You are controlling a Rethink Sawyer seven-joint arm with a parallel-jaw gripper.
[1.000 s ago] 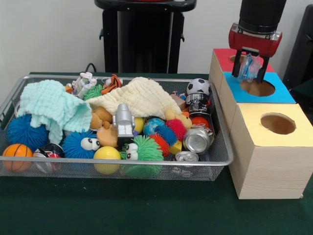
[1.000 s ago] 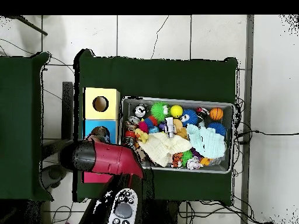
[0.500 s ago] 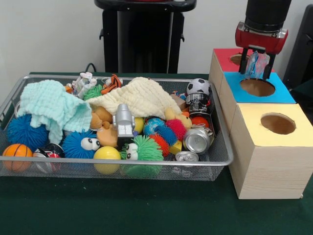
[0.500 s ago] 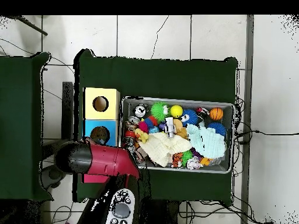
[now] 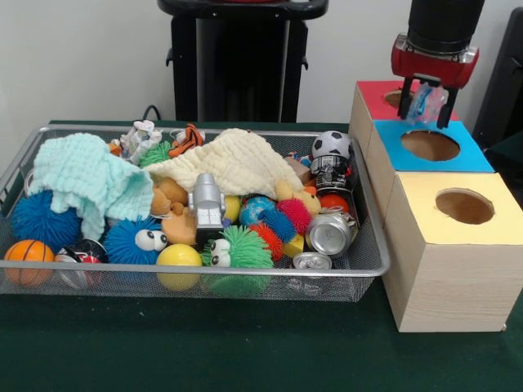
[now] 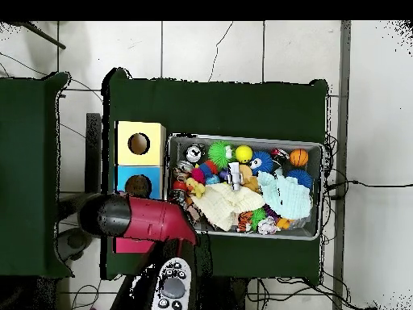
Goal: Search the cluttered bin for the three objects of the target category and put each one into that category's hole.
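The gripper (image 5: 426, 101) hung above the boxes, over the seam between the red box (image 5: 374, 96) and blue box (image 5: 433, 149), fingers clamped on a small pale-blue toy (image 5: 426, 100). It had not dropped yet; the bin (image 5: 359, 263) looked full, so most sorting probably remained.
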